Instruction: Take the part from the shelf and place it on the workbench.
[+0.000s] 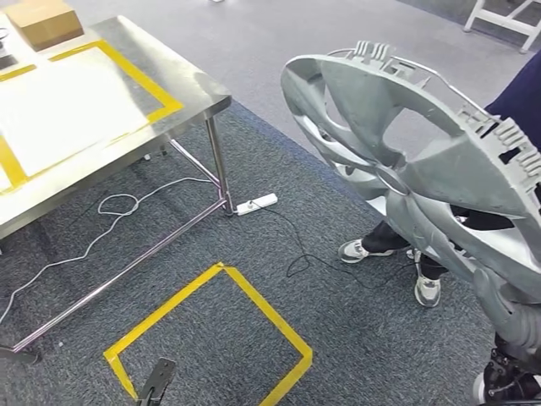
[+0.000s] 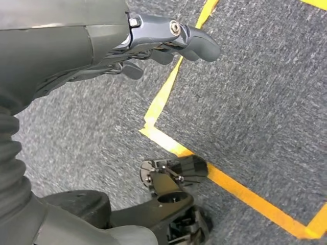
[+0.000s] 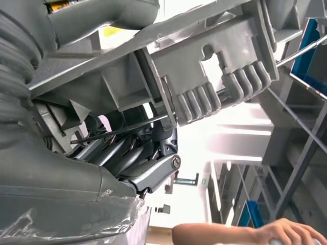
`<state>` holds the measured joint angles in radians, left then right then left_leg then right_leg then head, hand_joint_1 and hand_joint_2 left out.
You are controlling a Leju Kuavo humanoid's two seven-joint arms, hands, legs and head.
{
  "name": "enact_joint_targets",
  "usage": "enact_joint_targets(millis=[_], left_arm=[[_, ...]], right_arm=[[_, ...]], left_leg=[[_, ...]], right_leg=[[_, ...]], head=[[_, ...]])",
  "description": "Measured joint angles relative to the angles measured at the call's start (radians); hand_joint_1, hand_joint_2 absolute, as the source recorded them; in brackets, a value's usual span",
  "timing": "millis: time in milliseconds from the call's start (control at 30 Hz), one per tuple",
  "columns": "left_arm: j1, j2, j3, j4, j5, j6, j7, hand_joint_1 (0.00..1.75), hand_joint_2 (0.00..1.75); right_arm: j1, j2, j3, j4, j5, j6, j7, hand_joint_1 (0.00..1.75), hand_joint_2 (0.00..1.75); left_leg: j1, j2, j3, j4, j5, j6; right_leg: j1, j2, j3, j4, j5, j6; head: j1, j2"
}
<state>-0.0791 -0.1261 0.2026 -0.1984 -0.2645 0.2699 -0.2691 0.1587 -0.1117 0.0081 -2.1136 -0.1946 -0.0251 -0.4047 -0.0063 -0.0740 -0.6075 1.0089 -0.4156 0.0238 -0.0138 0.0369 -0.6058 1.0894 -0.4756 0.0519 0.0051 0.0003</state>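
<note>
A large silver-grey part (image 1: 421, 161), shaped like a spoked wheel cover with ribbed clips along its rim, is held aloft at the right of the head view, above the grey carpet (image 1: 268, 169) and well apart from the workbench (image 1: 191, 93). It is gripped by the right hand (image 3: 150, 163), whose dark fingers (image 3: 115, 153) are seen in the right wrist view curled in under the part's rim; most of the hand is hidden behind the part and the ribbed cover, and the part's far edge is cut off at the picture's right side. The left hand (image 2: 169, 43) is seen in the left wrist view hanging above the carpet, nothing in it, thumb extended, the darker fingers partly tucked beneath and hard to make out.

A square of yellow tape (image 1: 210, 338) is marked on the carpet nearby. Beyond it, a white cable (image 1: 115, 211) and a power strip (image 1: 259, 204) lie by the workbench's leg. The steel workbench top is marked with yellow tape, and a cardboard box (image 1: 45, 21) sits at its far corner, partly cut off. A person's shoes (image 1: 357, 250) are seen behind the part, the body largely hidden. A person's arm (image 3: 239, 235) is cut off at the edge of the right wrist view, blurred shelving (image 3: 301, 148) behind it.
</note>
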Motion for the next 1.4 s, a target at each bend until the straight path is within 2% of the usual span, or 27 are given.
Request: enact_joint_targets(millis=[67, 133, 200, 300, 333, 367, 400, 433, 500, 567, 633, 667, 733, 800, 833, 867, 900, 933, 1000, 1067, 1133, 1167, 1233, 1300, 1333, 1367, 1400], left_arm=[[0.005, -0.001, 0.000, 0.000, -0.002, -0.004, -0.005, 0.00, 1.75], [0.014, -0.002, 0.000, 0.000, -0.005, -0.006, -0.005, 0.00, 1.75], [0.020, -0.004, 0.000, 0.000, -0.006, -0.006, -0.004, 0.00, 1.75], [0.020, -0.008, 0.000, 0.000, -0.006, -0.006, -0.004, 0.00, 1.75], [0.021, -0.008, 0.000, 0.000, -0.006, -0.006, -0.004, 0.00, 1.75], [0.022, -0.008, 0.000, 0.000, -0.006, -0.005, -0.004, 0.00, 1.75], [0.022, -0.008, 0.000, 0.000, -0.006, -0.004, -0.002, 0.00, 1.75], [0.022, -0.008, 0.000, 0.000, -0.006, -0.003, 0.000, 0.00, 1.75], [0.020, -0.008, 0.000, 0.000, -0.006, 0.000, 0.005, 0.00, 1.75], [0.016, -0.008, 0.000, 0.000, -0.006, 0.003, 0.009, 0.00, 1.75], [0.016, -0.008, 0.000, 0.000, -0.006, 0.005, 0.011, 0.00, 1.75], [0.018, -0.008, 0.000, 0.000, -0.005, 0.006, 0.012, 0.00, 1.75], [0.017, -0.008, 0.000, 0.000, -0.002, 0.008, 0.012, 0.00, 1.75], [0.014, -0.010, 0.001, 0.000, 0.001, 0.009, 0.012, 0.00, 1.75], [0.013, -0.010, 0.001, 0.000, 0.001, 0.009, 0.012, 0.00, 1.75], [0.014, -0.010, 0.001, 0.000, 0.001, 0.009, 0.012, 0.00, 1.75], [0.014, -0.010, 0.001, 0.000, 0.000, 0.011, 0.013, 0.00, 1.75], [0.015, -0.011, 0.001, 0.000, -0.001, 0.012, 0.013, 0.00, 1.75], [0.014, -0.011, 0.001, 0.000, -0.001, 0.015, 0.013, 0.00, 1.75], [0.013, -0.011, 0.001, 0.000, -0.002, 0.017, 0.013, 0.00, 1.75], [0.016, -0.010, 0.001, 0.000, -0.002, 0.017, 0.013, 0.00, 1.75], [0.019, -0.009, 0.002, 0.000, -0.002, 0.017, 0.014, 0.00, 1.75], [0.019, -0.009, 0.002, 0.000, -0.002, 0.018, 0.014, 0.00, 1.75], [0.017, -0.010, 0.002, 0.000, -0.001, 0.018, 0.014, 0.00, 1.75], [0.016, -0.010, 0.002, 0.000, -0.001, 0.018, 0.013, 0.00, 1.75], [0.016, -0.011, 0.002, 0.000, -0.001, 0.018, 0.013, 0.00, 1.75], [0.017, -0.011, 0.002, 0.000, 0.000, 0.019, 0.013, 0.00, 1.75]], right_arm=[[0.008, 0.000, -0.001, 0.000, 0.000, 0.000, -0.002, 1.75, 1.75], [0.017, 0.000, -0.001, 0.000, 0.005, -0.001, -0.003, 1.75, 1.75], [0.019, 0.000, -0.001, -0.001, 0.019, -0.007, -0.008, 1.75, 1.75], [0.022, 0.000, -0.003, -0.002, 0.036, -0.016, -0.013, 1.75, 1.75], [0.022, 0.000, -0.004, -0.002, 0.038, -0.017, -0.013, 1.75, 1.75], [0.023, 0.000, -0.004, -0.002, 0.040, -0.018, -0.013, 1.75, 1.75], [0.022, 0.000, -0.004, -0.002, 0.043, -0.018, -0.013, 1.75, 1.75], [0.021, -0.001, -0.004, -0.003, 0.047, -0.021, -0.013, 1.75, 1.75], [0.020, -0.002, -0.004, -0.004, 0.062, -0.028, -0.013, 1.75, 1.75], [0.019, -0.004, -0.006, -0.005, 0.074, -0.035, -0.013, 1.75, 1.75], [0.018, -0.006, -0.008, -0.006, 0.079, -0.039, -0.013, 1.75, 1.75], [0.018, -0.007, -0.008, -0.007, 0.081, -0.040, -0.013, 1.75, 1.75], [0.017, -0.011, -0.011, -0.008, 0.083, -0.042, -0.013, 1.75, 1.75], [0.018, -0.015, -0.014, -0.009, 0.084, -0.045, -0.014, 1.75, 1.75], [0.020, -0.017, -0.016, -0.009, 0.084, -0.047, -0.013, 1.75, 1.75], [0.023, -0.019, -0.018, -0.009, 0.085, -0.049, -0.013, 1.75, 1.75], [0.025, -0.021, -0.022, -0.009, 0.086, -0.051, -0.013, 1.75, 1.75], [0.027, -0.022, -0.025, -0.009, 0.087, -0.053, -0.013, 1.75, 1.75], [0.029, -0.023, -0.032, -0.009, 0.089, -0.057, -0.013, 1.75, 1.75], [0.032, -0.023, -0.037, -0.010, 0.090, -0.060, -0.013, 1.75, 1.75], [0.035, -0.023, -0.038, -0.011, 0.091, -0.061, -0.013, 1.75, 1.75], [0.035, -0.023, -0.039, -0.012, 0.092, -0.061, -0.013, 1.75, 1.75], [0.035, -0.023, -0.039, -0.014, 0.092, -0.061, -0.013, 1.75, 1.75], [0.036, -0.023, -0.040, -0.016, 0.093, -0.061, -0.013, 1.75, 1.75], [0.036, -0.023, -0.040, -0.017, 0.093, -0.061, -0.013, 1.75, 1.75], [0.036, -0.023, -0.041, -0.017, 0.093, -0.061, -0.013, 1.75, 1.75], [0.035, -0.023, -0.041, -0.017, 0.093, -0.061, -0.013, 1.75, 1.75]], left_leg=[[0.000, -0.016, -0.006, 0.002, 0.004, -0.010], [0.003, -0.026, -0.009, 0.001, 0.006, -0.020], [0.001, -0.004, -0.024, 0.030, -0.018, -0.030], [0.002, 0.050, -0.103, 0.199, -0.104, -0.042], [0.003, 0.056, -0.126, 0.249, -0.119, -0.044], [0.003, 0.060, -0.135, 0.269, -0.117, -0.044], [0.003, 0.062, -0.125, 0.249, -0.096, -0.043], [0.002, 0.067, -0.096, 0.196, -0.064, -0.039], [-0.005, 0.099, -0.025, 0.062, -0.014, -0.028], [-0.013, 0.119, 0.005, -0.003, -0.005, -0.018], [-0.013, 0.105, 0.004, -0.010, -0.003, -0.009], [-0.011, 0.096, 0.006, -0.013, -0.001, -0.005], [-0.003, 0.080, 0.010, -0.019, 0.003, 0.004], [-0.001, 0.064, 0.011, -0.019, 0.003, 0.008], [-0.001, 0.055, 0.010, -0.019, 0.003, 0.008], [-0.001, 0.045, 0.011, -0.018, 0.003, 0.009], [0.000, 0.034, 0.012, -0.018, 0.003, 0.008], [0.001, 0.023, 0.013, -0.017, 0.003, 0.007], [0.002, 0.002, 0.014, -0.013, 0.002, 0.000], [0.002, -0.015, 0.006, -0.009, 0.005, -0.011], [0.003, -0.031, -0.002, -0.010, 0.011, -0.022], [0.003, -0.029, -0.004, -0.007, 0.009, -0.027], [0.001, 0.007, -0.027, 0.039, -0.024, -0.037], [0.001, 0.051, -0.086, 0.163, -0.088, -0.045], [0.002, 0.059, -0.117, 0.228, -0.114, -0.046], [0.003, 0.062, -0.136, 0.270, -0.123, -0.046], [0.003, 0.062, -0.138, 0.276, -0.114, -0.045]], right_leg=[[-0.001, 0.018, 0.025, -0.049, 0.008, -0.003], [0.000, 0.006, 0.027, -0.052, 0.012, -0.012], [-0.003, -0.009, 0.029, -0.057, 0.015, -0.024], [-0.001, -0.037, 0.030, -0.059, 0.015, -0.036], [0.000, -0.047, 0.030, -0.059, 0.014, -0.037], [0.001, -0.056, 0.030, -0.059, 0.014, -0.038], [0.001, -0.064, 0.031, -0.059, 0.013, -0.038], [0.002, -0.072, 0.032, -0.059, 0.013, -0.037], [0.006, -0.087, 0.035, -0.058, 0.009, -0.033], [0.010, -0.100, 0.036, -0.058, 0.007, -0.025], [0.011, -0.115, 0.038, -0.061, 0.005, -0.014], [0.010, -0.112, 0.037, -0.057, 0.000, -0.008], [0.008, -0.082, 0.012, 0.001, -0.037, 0.003], [0.006, -0.050, -0.048, 0.129, -0.097, 0.009], [0.006, -0.045, -0.078, 0.187, -0.116, 0.011], [0.006, -0.043, -0.096, 0.216, -0.117, 0.011], [0.005, -0.041, -0.093, 0.203, -0.097, 0.012], [0.004, -0.037, -0.071, 0.153, -0.062, 0.012], [-0.003, -0.007, -0.005, 0.013, -0.002, 0.014], [-0.007, 0.021, 0.031, -0.056, 0.013, 0.009], [-0.005, 0.014, 0.033, -0.057, 0.012, -0.004], [-0.005, 0.006, 0.032, -0.057, 0.013, -0.010], [-0.007, -0.012, 0.033, -0.060, 0.016, -0.023], [-0.005, -0.033, 0.032, -0.060, 0.015, -0.031], [-0.004, -0.043, 0.032, -0.060, 0.014, -0.033], [-0.003, -0.054, 0.032, -0.060, 0.013, -0.034], [-0.003, -0.063, 0.033, -0.060, 0.013, -0.034]], head=[[-0.001, 0.000], [-0.001, 0.000], [-0.006, 0.000], [-0.015, 0.000], [-0.014, 0.000], [-0.015, 0.000], [-0.015, 0.000], [-0.015, 0.000], [-0.015, 0.000], [-0.014, 0.000], [-0.014, 0.000], [-0.013, 0.000], [-0.007, 0.000], [-0.002, 0.000], [-0.001, 0.000], [0.000, 0.000], [-0.001, 0.000], [-0.001, 0.000], [0.000, 0.000], [-0.001, 0.000], [-0.001, 0.000], [-0.001, 0.000], [-0.007, 0.000], [-0.013, 0.000], [-0.013, 0.000], [-0.014, 0.000], [-0.014, 0.000]])
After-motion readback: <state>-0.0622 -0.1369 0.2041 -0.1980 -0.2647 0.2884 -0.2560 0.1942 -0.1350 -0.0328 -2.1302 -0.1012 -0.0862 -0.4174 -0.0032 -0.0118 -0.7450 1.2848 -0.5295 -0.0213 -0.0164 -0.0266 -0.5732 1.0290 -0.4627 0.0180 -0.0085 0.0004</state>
